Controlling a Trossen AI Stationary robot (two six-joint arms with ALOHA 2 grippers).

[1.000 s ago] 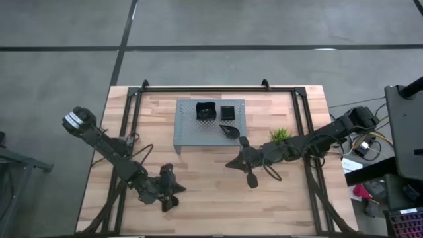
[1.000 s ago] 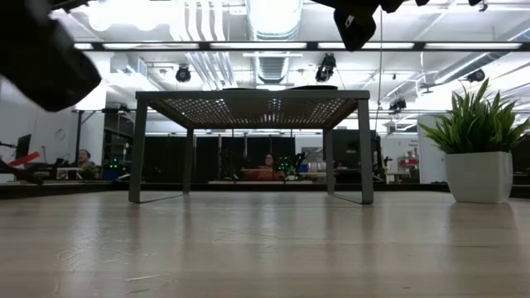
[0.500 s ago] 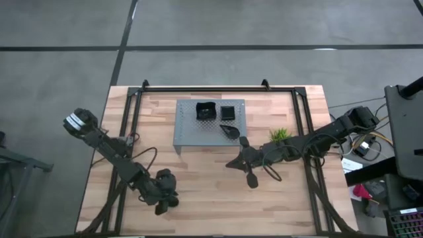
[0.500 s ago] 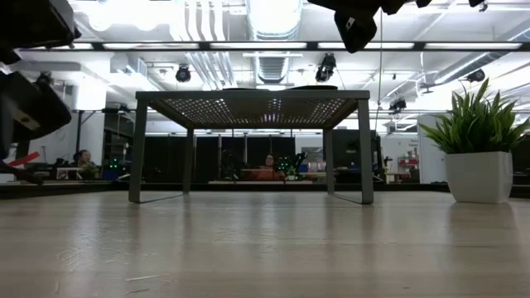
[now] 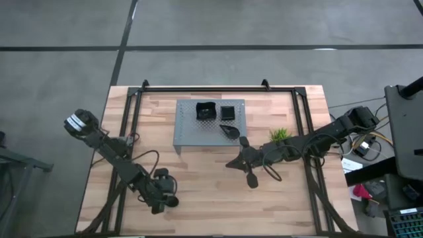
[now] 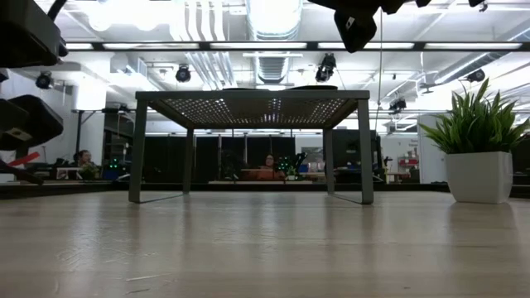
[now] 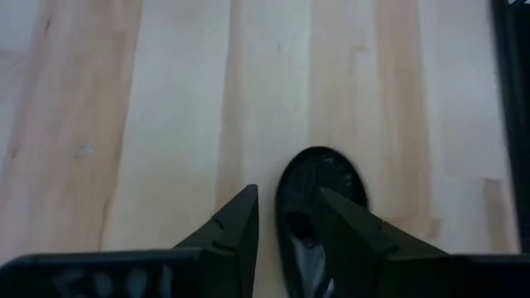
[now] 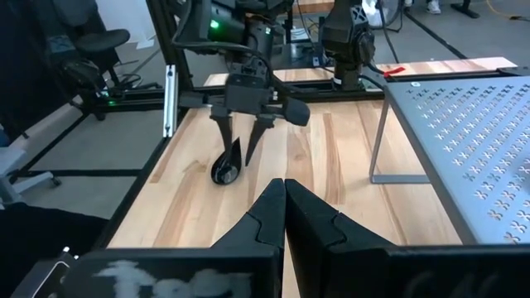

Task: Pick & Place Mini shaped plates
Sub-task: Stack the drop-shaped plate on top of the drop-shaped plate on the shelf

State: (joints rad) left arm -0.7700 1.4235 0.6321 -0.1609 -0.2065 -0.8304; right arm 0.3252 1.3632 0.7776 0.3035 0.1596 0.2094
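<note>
A small black teardrop plate [image 7: 325, 175] lies flat on the wood table near the front left, also seen in the right wrist view as the plate [image 8: 224, 170]. My left gripper [image 8: 240, 156] points steeply down over it, open. The high view shows the plate's round end beside my left gripper [image 5: 165, 198]. On the grey rack [image 5: 192, 135] lie a square plate [image 5: 206, 110], a smaller square plate [image 5: 227, 112] and a teardrop plate [image 5: 229, 131]. My right gripper [image 5: 229, 163] hangs shut and holds nothing mid-table. My left gripper comes from above over the plate. One finger is clear of it, but I cannot tell whether the other touches it. The plate rests on the table.
A small green plant in a white pot [image 5: 279, 135] stands right of the rack, close to my right arm. Black rails [image 5: 129, 119] run along the table's left and right sides. Bare wood lies between the two grippers and in front of the rack.
My left gripper has sunk toward the table's near left corner and tipped to point more steeply down. Its fingers have parted: in the low view the one dark mass at the left has split into two with a growing gap.
</note>
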